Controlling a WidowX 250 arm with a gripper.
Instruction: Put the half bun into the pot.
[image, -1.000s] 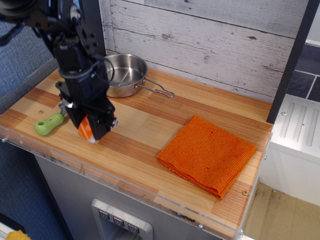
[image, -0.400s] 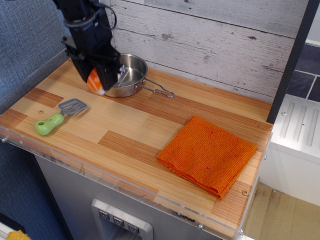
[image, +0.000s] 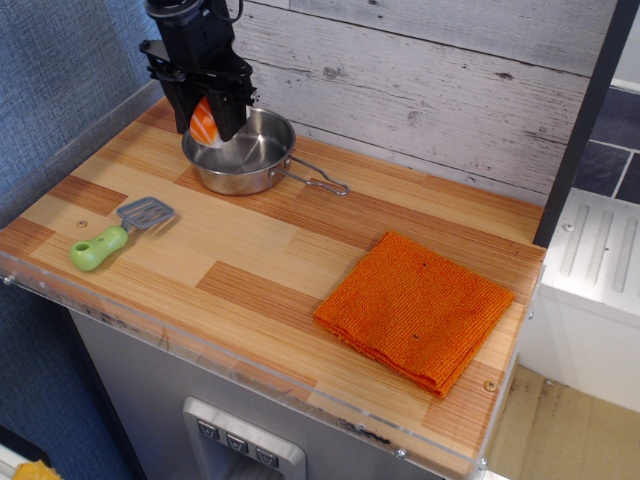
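Half bun is clamped in the pincer, orange striped top showing between the black fingers, white part toward the lower edge. It is held off the table, above the left rim of the pot.

Key relation: the pot lies directly below and slightly right and forward of the held piece. The bowl's centre sits toward the wire loop handle, which points right along the table. From this single view I cannot tell exactly whether the bun hangs inside the rim line or just over the near-left wall; height above the pot floor is also unclear.

Judgement: carry phase looks nearly complete. Next move probably needs a small shift toward the bowl centre, then a descent and release. Risk: letting go too close to the left rim could bounce the piece out onto the table.

Elsewhere: green-handled spatula near the left front edge, folded orange cloth well apart to the right. Neither obstructs.
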